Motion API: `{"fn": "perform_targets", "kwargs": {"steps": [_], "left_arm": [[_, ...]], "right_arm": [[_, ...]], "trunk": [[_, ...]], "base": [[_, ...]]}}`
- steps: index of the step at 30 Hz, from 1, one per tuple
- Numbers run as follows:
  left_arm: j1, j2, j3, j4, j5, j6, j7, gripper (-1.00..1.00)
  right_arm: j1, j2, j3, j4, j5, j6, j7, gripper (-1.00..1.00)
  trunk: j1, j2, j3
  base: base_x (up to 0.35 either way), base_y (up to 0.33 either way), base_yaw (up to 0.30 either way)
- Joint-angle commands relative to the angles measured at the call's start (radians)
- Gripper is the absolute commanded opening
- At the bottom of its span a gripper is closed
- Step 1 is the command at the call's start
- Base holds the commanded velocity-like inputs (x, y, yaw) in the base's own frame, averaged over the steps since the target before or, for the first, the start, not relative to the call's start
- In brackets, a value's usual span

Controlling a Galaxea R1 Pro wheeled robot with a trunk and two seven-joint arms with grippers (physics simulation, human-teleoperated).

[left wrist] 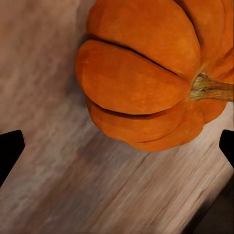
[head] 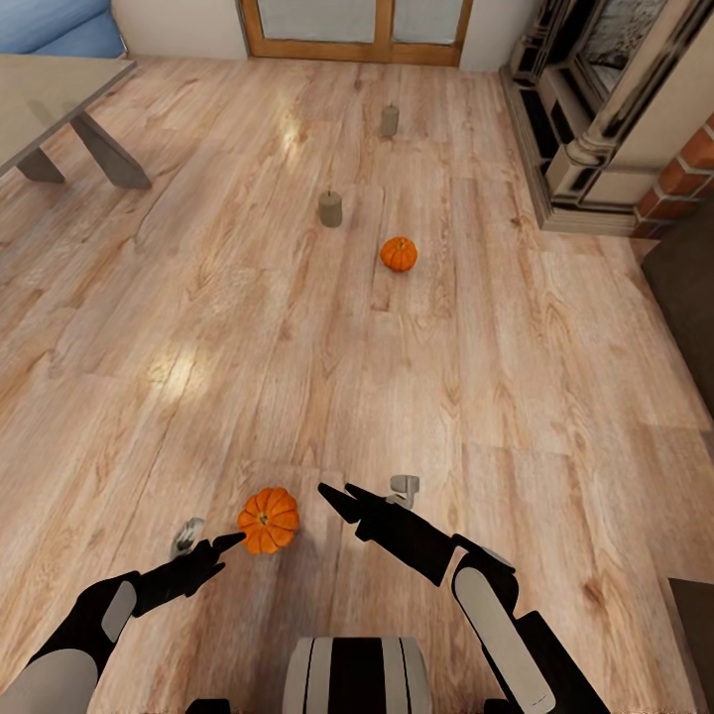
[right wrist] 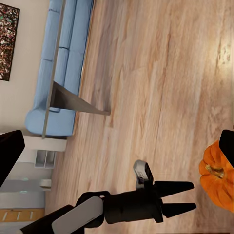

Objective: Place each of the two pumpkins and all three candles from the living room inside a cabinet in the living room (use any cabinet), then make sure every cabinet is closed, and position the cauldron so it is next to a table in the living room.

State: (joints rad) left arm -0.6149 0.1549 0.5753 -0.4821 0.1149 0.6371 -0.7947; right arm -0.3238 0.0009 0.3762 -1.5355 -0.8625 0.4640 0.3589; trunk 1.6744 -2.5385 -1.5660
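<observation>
Reaching my left gripper (head: 226, 540) with jaws spread toward the nearest bright-orange ribbed pumpkin (head: 268, 519) at lower centre, not yet gripped; right gripper (head: 332, 493) jaws look parted; second pumpkin (head: 399, 254) and two stubby grey candles (head: 330, 208) sit on the wooden floor (head: 496, 397); nothing stored.

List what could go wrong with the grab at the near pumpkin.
1. The left gripper is open with the near pumpkin beyond its fingertips, not between them; closing now would likely miss it or nudge it.
2. The round pumpkin sits loose on the wood floor, so a nudge could roll it toward the right gripper.
</observation>
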Motion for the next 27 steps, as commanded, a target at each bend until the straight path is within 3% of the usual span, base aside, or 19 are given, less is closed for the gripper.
{"fn": "perform_targets", "kwargs": {"steps": [1, 9, 27], "left_arm": [[0.0, 0.0, 0.0, 0.0, 0.0, 0.0, -0.001, 1.0], [0.0, 0.0, 0.0, 0.0, 0.0, -0.001, -0.003, 1.0], [0.0, 0.0, 0.0, -0.001, 0.0, 0.001, -0.004, 1.0]], "right_arm": [[0.0, 0.0, 0.0, 0.0, 0.0, 0.0, 0.0, 1.0], [0.0, 0.001, 0.001, 0.0, 0.002, -0.001, 0.0, 1.0], [0.0, 0.01, 0.002, 0.002, 0.002, -0.001, 0.0, 1.0]], "trunk": [[0.0, 0.0, -0.004], [0.003, -0.002, -0.027], [0.003, -0.002, -0.027]], "base": [[0.0, 0.0, 0.0], [0.0, 0.0, 0.0], [0.049, -0.005, 0.0]]}}
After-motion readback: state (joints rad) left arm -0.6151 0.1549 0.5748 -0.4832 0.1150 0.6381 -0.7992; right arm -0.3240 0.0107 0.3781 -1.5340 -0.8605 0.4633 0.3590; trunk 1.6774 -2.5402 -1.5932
